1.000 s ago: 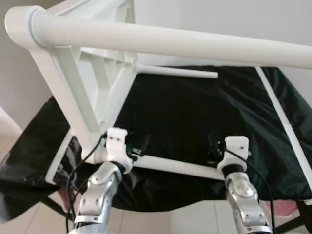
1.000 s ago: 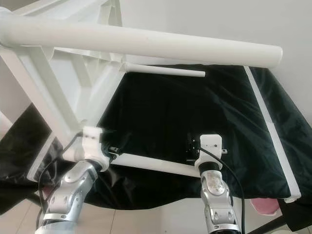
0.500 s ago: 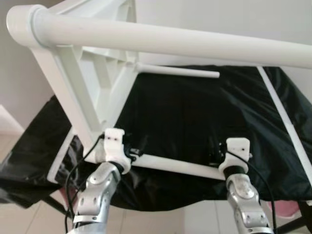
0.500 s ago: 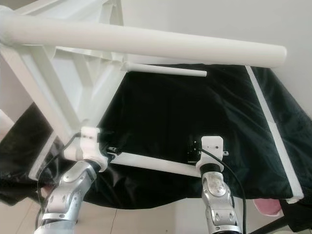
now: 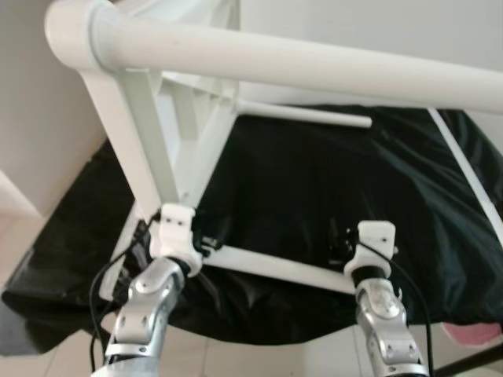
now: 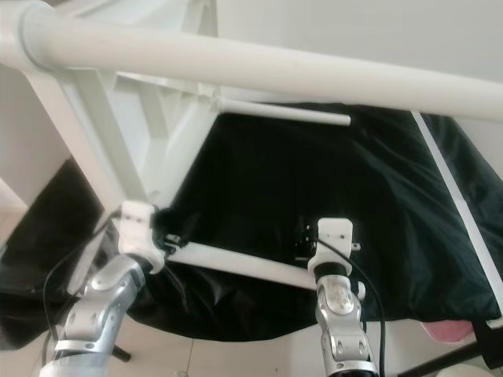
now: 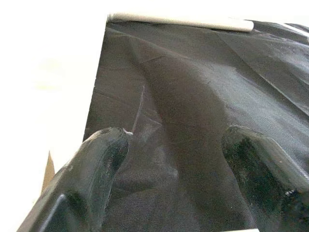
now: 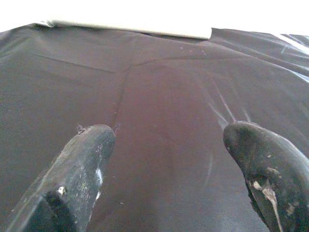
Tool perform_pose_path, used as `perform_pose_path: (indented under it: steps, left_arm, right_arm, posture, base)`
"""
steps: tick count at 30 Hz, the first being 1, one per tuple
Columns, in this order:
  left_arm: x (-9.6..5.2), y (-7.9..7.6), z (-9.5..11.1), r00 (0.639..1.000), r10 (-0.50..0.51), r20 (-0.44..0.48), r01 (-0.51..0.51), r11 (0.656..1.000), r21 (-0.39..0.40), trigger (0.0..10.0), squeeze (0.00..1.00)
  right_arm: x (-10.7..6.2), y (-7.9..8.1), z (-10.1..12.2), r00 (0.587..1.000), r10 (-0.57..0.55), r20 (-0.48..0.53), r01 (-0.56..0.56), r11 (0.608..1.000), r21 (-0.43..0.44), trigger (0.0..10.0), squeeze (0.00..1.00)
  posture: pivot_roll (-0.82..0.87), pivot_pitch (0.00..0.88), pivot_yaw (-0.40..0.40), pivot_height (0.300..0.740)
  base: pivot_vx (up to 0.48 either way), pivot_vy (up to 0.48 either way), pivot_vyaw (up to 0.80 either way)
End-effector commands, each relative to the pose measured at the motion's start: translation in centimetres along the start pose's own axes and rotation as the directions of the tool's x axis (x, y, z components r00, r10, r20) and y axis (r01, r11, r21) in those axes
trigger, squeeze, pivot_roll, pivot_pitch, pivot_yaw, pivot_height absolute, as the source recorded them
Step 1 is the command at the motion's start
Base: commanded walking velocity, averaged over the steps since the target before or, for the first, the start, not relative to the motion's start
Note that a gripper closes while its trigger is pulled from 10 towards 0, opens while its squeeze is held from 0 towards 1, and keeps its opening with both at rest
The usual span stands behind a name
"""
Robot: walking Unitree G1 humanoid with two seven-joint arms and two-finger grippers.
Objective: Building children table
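Note:
A white children's table (image 5: 169, 133) stands tipped on its side on a black cloth (image 5: 314, 181). One thick leg (image 5: 314, 67) crosses close under my head. A far leg (image 5: 306, 115) points right, and its end shows in the wrist views (image 7: 183, 21) (image 8: 130, 26). The lowest leg (image 5: 275, 267) lies just over the cloth's near edge. My left gripper (image 5: 206, 242) is at that leg's root by the tabletop, and my right gripper (image 5: 338, 239) is near its free end. Both stand open over black cloth (image 7: 178, 140) (image 8: 169, 135), with nothing seen between the fingers.
A long white strip (image 5: 471, 173) lies along the cloth's right side. A pink object (image 5: 471, 334) sits low at the right beyond the cloth's edge. Pale floor tiles (image 5: 47, 236) show at the left, with a light wall behind.
The whole picture has shifted to the right, so my head has moved. Both grippers stay at the two ends of the lowest leg, still open.

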State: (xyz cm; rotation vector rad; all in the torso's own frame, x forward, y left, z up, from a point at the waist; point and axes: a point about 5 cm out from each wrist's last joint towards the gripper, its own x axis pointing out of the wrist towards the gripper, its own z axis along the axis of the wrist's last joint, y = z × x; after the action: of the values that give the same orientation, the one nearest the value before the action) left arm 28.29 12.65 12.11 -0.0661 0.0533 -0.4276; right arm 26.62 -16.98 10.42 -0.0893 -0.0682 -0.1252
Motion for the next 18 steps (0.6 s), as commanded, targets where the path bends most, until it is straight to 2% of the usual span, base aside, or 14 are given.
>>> perform_pose_path:
  steps: [1,7,18]
  left_arm:
    - [0.1,-0.2,0.1,1.0,-0.02,-0.001,0.02,1.0,0.019,10.0,0.0]
    - [0.1,-1.0,0.2,0.997,-0.08,-0.003,0.08,0.997,0.014,10.0,0.0]
    - [-0.1,-1.4,0.8,0.994,-0.108,0.017,0.107,0.994,0.022,10.0,0.0]
  right_arm:
    - [-0.2,-0.2,-0.3,1.0,-0.009,-0.015,0.008,1.0,-0.015,10.0,0.0]
    - [-0.3,-0.8,-0.2,1.0,-0.031,-0.007,0.031,0.999,-0.018,10.0,0.0]
    - [-0.1,-0.8,0.3,0.999,-0.036,0.025,0.037,0.999,-0.006,10.0,0.0]
  posture:
    - [0.02,0.024,0.035,0.74]
    - [0.02,0.024,0.044,0.74]
    - [0.02,0.019,0.049,0.74]
  base:
    - [0.0,0.0,0.0]
    - [0.0,0.0,0.0]
    - [0.0,0.0,0.0]
